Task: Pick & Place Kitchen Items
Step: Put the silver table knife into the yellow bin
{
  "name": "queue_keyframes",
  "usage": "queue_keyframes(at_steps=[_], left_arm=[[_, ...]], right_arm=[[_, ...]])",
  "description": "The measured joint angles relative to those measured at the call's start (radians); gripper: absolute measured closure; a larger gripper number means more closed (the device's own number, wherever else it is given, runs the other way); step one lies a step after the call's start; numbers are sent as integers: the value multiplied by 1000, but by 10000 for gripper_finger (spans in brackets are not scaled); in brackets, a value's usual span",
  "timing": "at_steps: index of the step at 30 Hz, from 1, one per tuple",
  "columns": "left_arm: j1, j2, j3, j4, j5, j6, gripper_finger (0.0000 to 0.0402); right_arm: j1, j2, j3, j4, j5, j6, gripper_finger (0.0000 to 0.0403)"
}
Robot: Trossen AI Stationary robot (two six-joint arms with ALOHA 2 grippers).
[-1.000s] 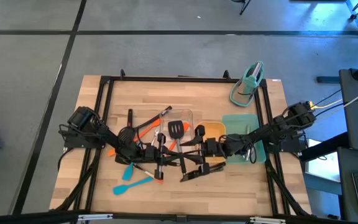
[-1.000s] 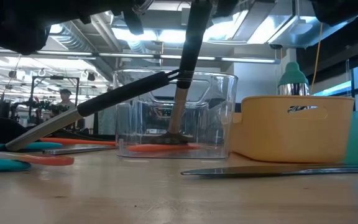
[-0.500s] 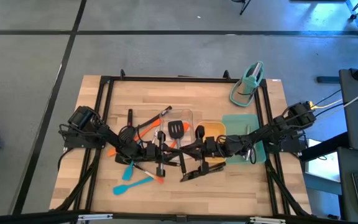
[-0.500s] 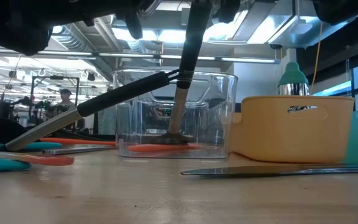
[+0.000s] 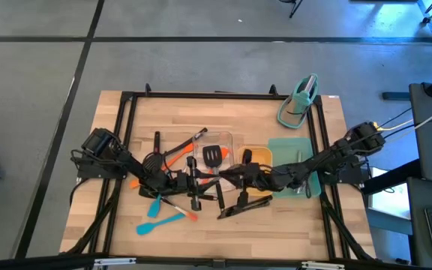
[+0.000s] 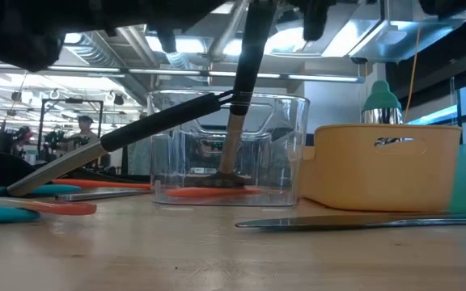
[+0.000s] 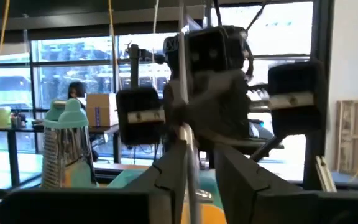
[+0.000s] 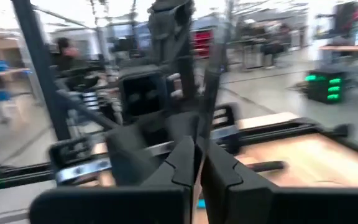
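Meeting over the middle of the table [image 5: 276,225], the two arms have one thin steel utensil [image 7: 187,134] between them. The right gripper [image 8: 197,146] has its jaws pressed together on the stem. The left gripper [image 7: 194,155], facing it nose to nose, has its jaws slightly spread with the same stem standing in the gap.

What worries me is the handover. The right jaws' pinch on so slim a stem looks small, so it could pivot or slide out (polished steel is slippery stuff). It would then drop onto the loose utensils lying well below the jaws. If the left jaws are not fully clear when either arm draws back, they could drag the stem askew. Below the jaws, the clear tray [image 5: 227,136] and yellow tray [image 5: 259,154] sit too far down to be knocked by them.

I cannot tell which end of the utensil is which, or whether it is a spoon at all. From above, the arms cover it, and from table height both sets of jaws are cut off overhead. A dark handle [image 6: 245,73] leaning by the clear tray may be another item.
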Motion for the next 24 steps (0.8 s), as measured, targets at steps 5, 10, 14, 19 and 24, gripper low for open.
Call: queue_keyframes(at_steps=[5,10,14,19,24], left_arm=[[-32,0,-8,-4,-80,34,291],[-76,-24,-7,-14,-174,90,281],[-129,-45,-7,-16,-264,175,281],[-210,-66,-8,-26,-388,294,288],[-269,-80,-9,-50,-474,355,296]], right_arm=[[36,-76,22,-94,171,-70,396],[77,-175,68,-321,380,-58,396],[94,-241,142,-656,461,108,396],[39,-270,278,-1214,318,530,396],[-98,-257,343,-1525,13,796,396]])
